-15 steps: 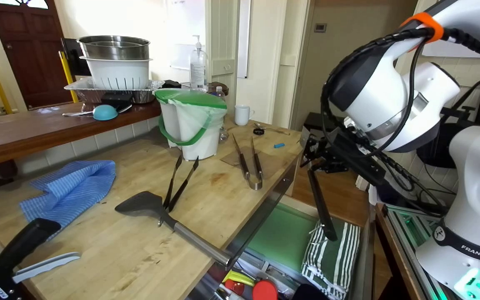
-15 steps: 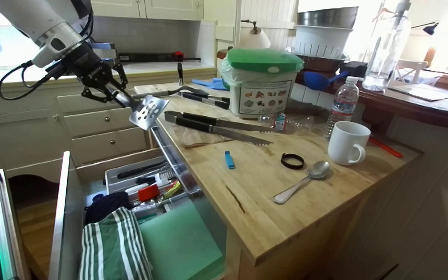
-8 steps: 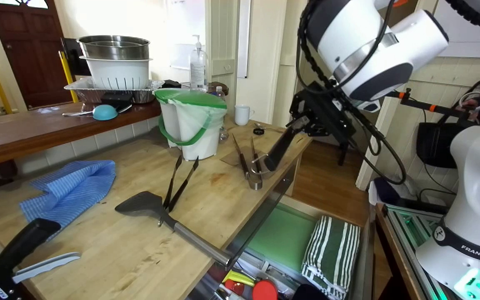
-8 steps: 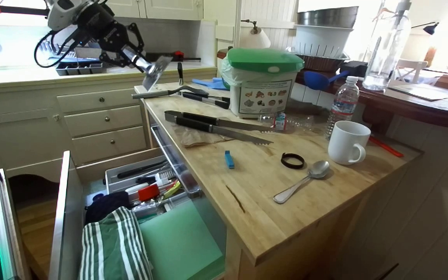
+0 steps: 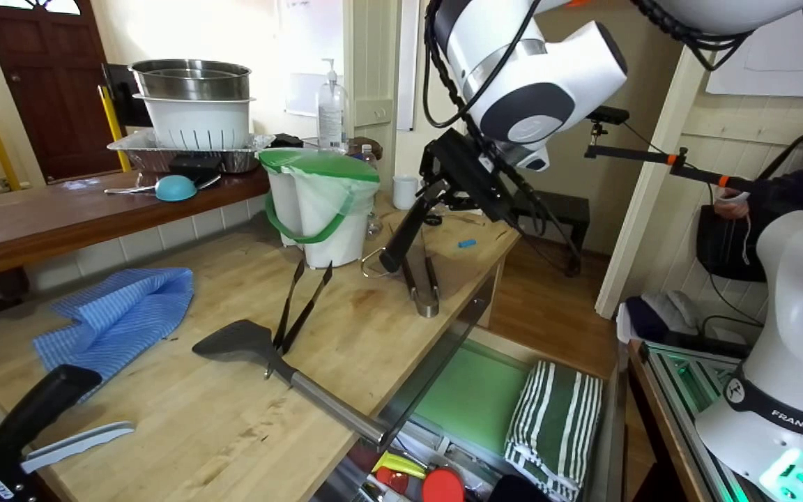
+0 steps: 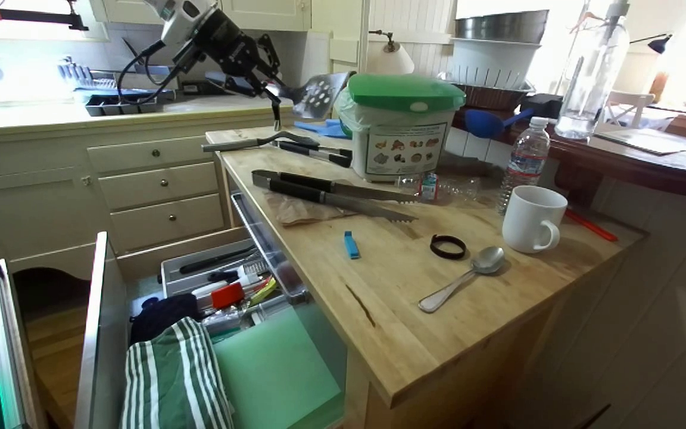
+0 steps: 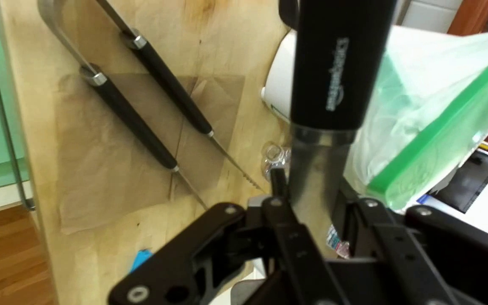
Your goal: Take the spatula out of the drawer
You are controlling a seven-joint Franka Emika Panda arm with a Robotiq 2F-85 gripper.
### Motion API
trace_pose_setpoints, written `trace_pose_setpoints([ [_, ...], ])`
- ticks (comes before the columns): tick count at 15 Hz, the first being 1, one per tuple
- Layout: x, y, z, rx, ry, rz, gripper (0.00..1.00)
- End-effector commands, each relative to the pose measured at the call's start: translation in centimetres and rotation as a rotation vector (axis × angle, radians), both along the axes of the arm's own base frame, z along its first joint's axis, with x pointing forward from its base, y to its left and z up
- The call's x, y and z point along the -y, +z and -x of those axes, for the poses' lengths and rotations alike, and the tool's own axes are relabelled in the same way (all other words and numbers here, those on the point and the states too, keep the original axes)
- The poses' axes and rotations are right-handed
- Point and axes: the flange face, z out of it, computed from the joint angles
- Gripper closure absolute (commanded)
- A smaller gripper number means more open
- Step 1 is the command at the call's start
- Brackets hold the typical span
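Note:
My gripper [image 5: 435, 189] is shut on the spatula, at the metal neck below its black handle [image 5: 403, 236]. In the wrist view the fingers [image 7: 314, 190] sit on either side of the neck, and the handle [image 7: 337, 63] fills the upper middle. The spatula's holed metal blade [image 6: 321, 96] shows in an exterior view, left of the green bucket lid, beyond the gripper [image 6: 273, 94]. The spatula is tilted in the air above the worktop. The open drawer, with its green liner [image 5: 471, 396] and striped cloth [image 5: 556, 418], is below; its front panel [image 6: 102, 333] also shows.
The bucket [image 5: 332, 209] with a green lid stands close to the spatula. Dark tongs [image 5: 412, 275] lie on the worktop below it. A large dark spatula [image 5: 290, 373] lies over more tongs [image 5: 304, 307]. A white mug [image 6: 533, 219], a bottle [image 6: 524, 161] and a spoon [image 6: 462, 277] also stand or lie there.
My gripper has moved from over the drawer to over the worktop, towards the bucket, carrying the spatula. The spatula's handle has swung out of the drawer area. The drawer has not moved.

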Motion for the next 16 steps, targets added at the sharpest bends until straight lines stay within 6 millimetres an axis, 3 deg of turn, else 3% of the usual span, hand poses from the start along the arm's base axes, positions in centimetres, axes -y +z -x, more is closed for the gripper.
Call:
trace_pose_setpoints([
  [1,1.9,-3.2,-3.4,-0.046,0.019,-0.085,0.93],
  [2,0.9,-2.0,-1.7,-0.006,0.018,-0.056,0.72],
  [4,2.0,-3.8,-2.7,-0.027,-0.010,-0.096,0.72],
  [5,2.3,-4.2,-3.0,-0.031,-0.019,-0.100,0.93],
  [10,0.3,-5.7,-4.6,-0.032,0.128,-0.074,0.93],
  [13,1.1,-7.1,-5.9,-0.054,0.167,-0.020,0.93],
  [16,3.2,-9.2,-7.2,-0.082,0.126,0.003,0.93],
])
